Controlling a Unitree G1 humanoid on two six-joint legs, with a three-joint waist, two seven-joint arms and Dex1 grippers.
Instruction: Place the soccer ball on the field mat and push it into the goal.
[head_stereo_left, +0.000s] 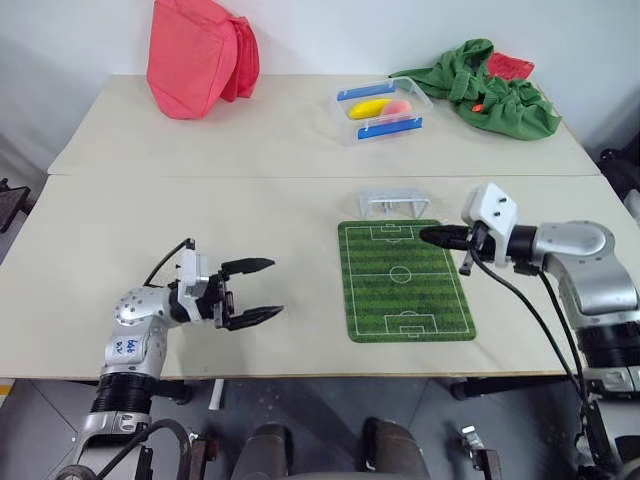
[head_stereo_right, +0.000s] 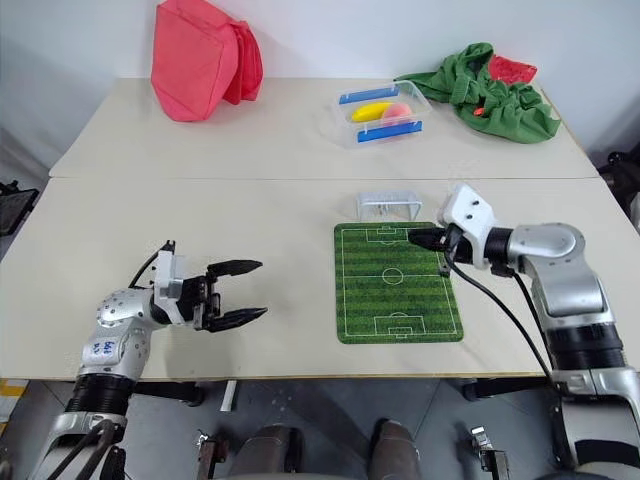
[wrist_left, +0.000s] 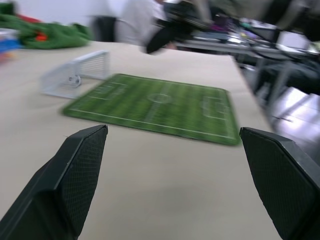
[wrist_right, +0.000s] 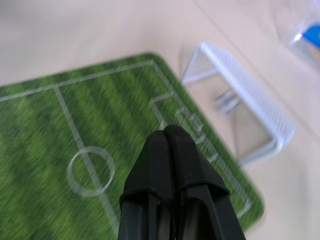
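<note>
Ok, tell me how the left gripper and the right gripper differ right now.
The left gripper has its fingers spread wide apart, while the right gripper has its fingers pressed shut together. The left gripper is over bare table, well away from the field mat; the right gripper is over the mat's far right edge, close to the goal. Both have two black fingers, and no soccer ball is visible between either pair.

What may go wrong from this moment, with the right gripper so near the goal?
1. The shut right gripper hangs over the far end of the mat, close to the goal. A small overshoot could push or tip this light-looking frame.
2. A small thing lies inside the goal, too blurred to name. If it is the ball, a bump to the frame might roll it out again.
</note>
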